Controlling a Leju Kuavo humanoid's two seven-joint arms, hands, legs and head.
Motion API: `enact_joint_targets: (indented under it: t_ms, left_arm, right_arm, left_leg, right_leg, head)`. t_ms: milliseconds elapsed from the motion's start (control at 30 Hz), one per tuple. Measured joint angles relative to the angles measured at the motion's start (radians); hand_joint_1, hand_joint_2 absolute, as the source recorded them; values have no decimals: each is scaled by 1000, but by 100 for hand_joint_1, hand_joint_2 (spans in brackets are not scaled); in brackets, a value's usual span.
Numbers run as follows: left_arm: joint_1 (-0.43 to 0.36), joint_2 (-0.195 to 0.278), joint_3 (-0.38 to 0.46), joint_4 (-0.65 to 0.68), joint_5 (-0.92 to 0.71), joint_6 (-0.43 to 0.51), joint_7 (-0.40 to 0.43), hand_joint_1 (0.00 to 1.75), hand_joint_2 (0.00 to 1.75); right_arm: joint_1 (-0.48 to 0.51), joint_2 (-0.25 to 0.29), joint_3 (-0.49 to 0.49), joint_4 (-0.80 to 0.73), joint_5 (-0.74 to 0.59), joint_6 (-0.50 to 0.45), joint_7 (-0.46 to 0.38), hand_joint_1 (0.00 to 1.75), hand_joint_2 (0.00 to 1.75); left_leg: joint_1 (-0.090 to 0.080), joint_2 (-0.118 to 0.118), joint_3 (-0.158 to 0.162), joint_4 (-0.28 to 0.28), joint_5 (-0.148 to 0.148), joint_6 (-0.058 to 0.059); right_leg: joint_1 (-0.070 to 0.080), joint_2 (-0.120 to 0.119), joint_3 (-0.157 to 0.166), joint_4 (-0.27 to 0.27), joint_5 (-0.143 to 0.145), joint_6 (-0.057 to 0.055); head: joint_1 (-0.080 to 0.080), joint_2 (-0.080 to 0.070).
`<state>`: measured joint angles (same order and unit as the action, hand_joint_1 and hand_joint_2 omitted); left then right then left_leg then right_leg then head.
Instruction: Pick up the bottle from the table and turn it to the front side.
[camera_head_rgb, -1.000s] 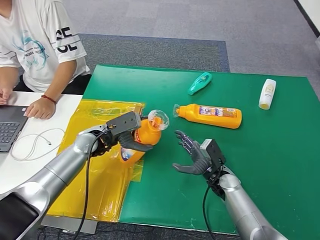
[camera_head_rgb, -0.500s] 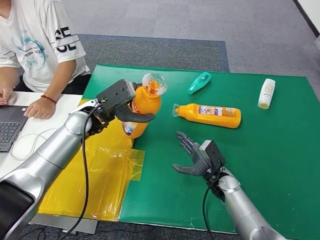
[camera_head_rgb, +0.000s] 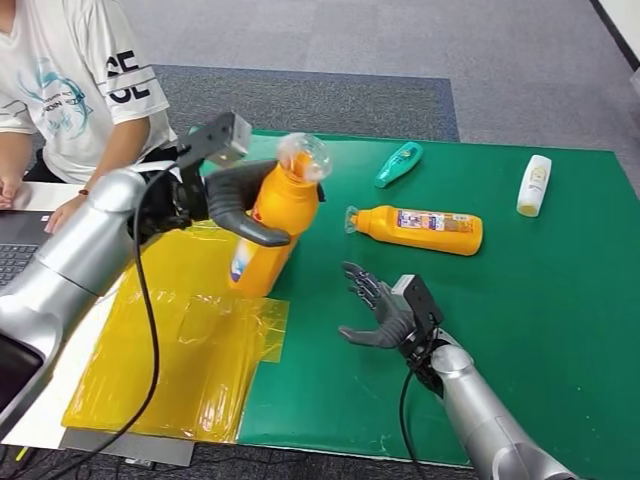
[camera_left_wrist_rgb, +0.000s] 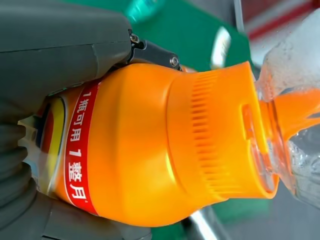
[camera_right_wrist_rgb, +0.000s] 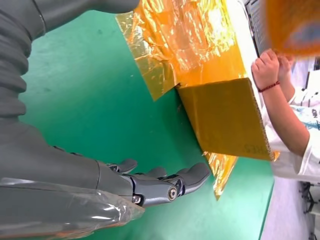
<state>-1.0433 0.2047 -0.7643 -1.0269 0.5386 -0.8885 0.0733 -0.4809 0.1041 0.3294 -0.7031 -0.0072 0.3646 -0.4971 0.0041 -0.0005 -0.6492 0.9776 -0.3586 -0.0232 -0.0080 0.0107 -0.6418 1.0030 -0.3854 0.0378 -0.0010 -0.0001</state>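
- My right hand (camera_head_rgb: 377, 315) hovered palm facing left just above the green mat (camera_head_rgb: 528, 320), fingers spread and holding nothing.
- My left hand (camera_head_rgb: 226, 195) gripped the orange bottle (camera_head_rgb: 275, 225) around its middle, thumb across the front, fingers wrapped behind.
- The bottle hung tilted above the mat's left edge, over the yellow film (camera_head_rgb: 181, 350), its clear cap (camera_head_rgb: 303, 155) uppermost.
- Farther across the mat lay a second orange bottle (camera_head_rgb: 419, 230), then a teal bottle (camera_head_rgb: 398, 165) and a white bottle (camera_head_rgb: 534, 187).

Glossy orange plastic bottle (camera_head_rgb: 275, 225), clear cap; matt green mat (camera_head_rgb: 483, 330).
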Motion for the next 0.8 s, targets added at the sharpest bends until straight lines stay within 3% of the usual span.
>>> enact_joint_targets:
  t_ms: [167,333,500,800]
  left_arm:
    - [-117,97,-151,-8,298,-42,117,175,175]
    - [-190,164,-330,-29,484,-37,198,175,175]
    - [-239,188,-473,-45,529,-16,229,175,175]
    - [-260,195,-635,-45,542,14,258,175,175]
  right_arm:
    - [-31,11,22,35,-21,-2,12,0,175]
    - [-54,15,44,49,-45,-13,28,0,175]
    - [-63,19,53,51,-62,-23,38,0,175]
    - [-73,24,64,45,-72,-57,51,0,175]
  left_leg:
    - [0,0,0,0,0,-1]
    - [1,0,-1,0,1,-1]
    - [0,0,-2,0,1,-1]
    - [0,-1,-2,0,1,-1]
  right_leg:
    - [1,0,-1,1,0,0]
    - [1,-1,-1,1,0,0]
    - [0,-1,-1,1,0,0]
    - [0,-1,-2,1,0,0]
  head:
    - [0,0]
    - [0,0]
    - [0,0]
    - [0,0]
